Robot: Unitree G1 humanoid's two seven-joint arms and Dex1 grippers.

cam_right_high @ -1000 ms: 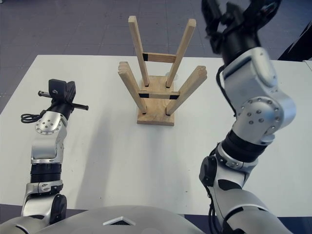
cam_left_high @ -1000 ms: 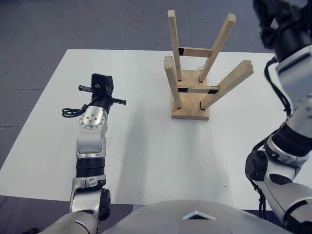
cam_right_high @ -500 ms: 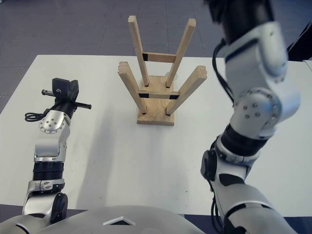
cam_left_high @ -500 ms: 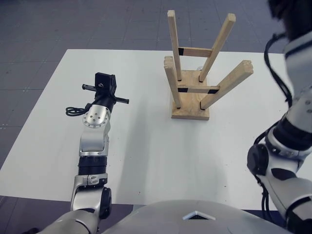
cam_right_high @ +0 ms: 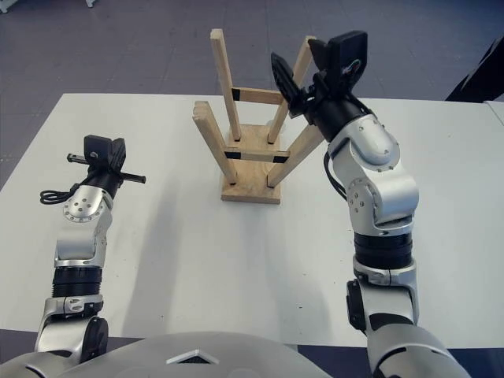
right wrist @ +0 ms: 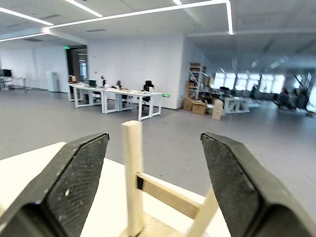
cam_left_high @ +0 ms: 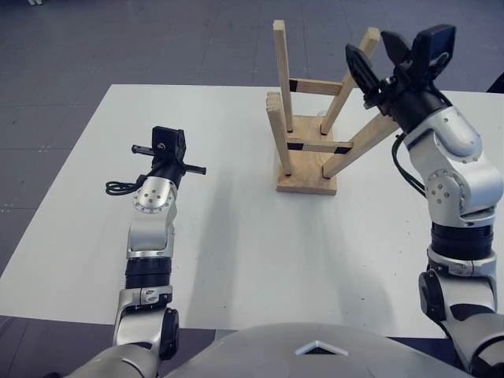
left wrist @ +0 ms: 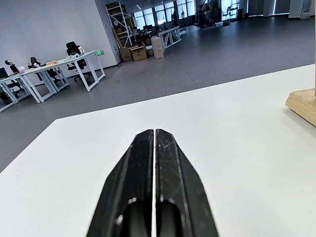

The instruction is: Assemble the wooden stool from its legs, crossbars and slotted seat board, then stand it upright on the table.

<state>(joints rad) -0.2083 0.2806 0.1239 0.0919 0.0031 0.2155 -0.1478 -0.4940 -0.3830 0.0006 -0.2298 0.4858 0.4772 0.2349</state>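
On the white table [cam_left_high: 236, 236], toward its left edge, the left gripper [left wrist: 155, 133] hovers low, its two black fingers pressed flat together. Farther back, about midway along the far edge, one pale wooden stool [cam_left_high: 307, 146] stands upside down: its oblong seat board [cam_left_high: 306, 179] lies on the table, and four splayed legs [cam_left_high: 278, 142] point up, joined by two visible crossbars [cam_left_high: 319, 84] with black ends. Above the right-hand legs, the right gripper [right wrist: 154, 138] is spread wide and touches nothing.

- Stool [cam_left_high: 307, 179]: pale natural wood; black bands where crossbars [cam_left_high: 315, 84] meet legs [cam_left_high: 281, 63].
- Counter [cam_left_high: 236, 236] under the stool: plain white.
- Floor [cam_left_high: 118, 39] beyond the stool: dark grey square tiles.
- Left gripper [left wrist: 155, 132] and right gripper [right wrist: 153, 138]: black jaws, faintly speckled.
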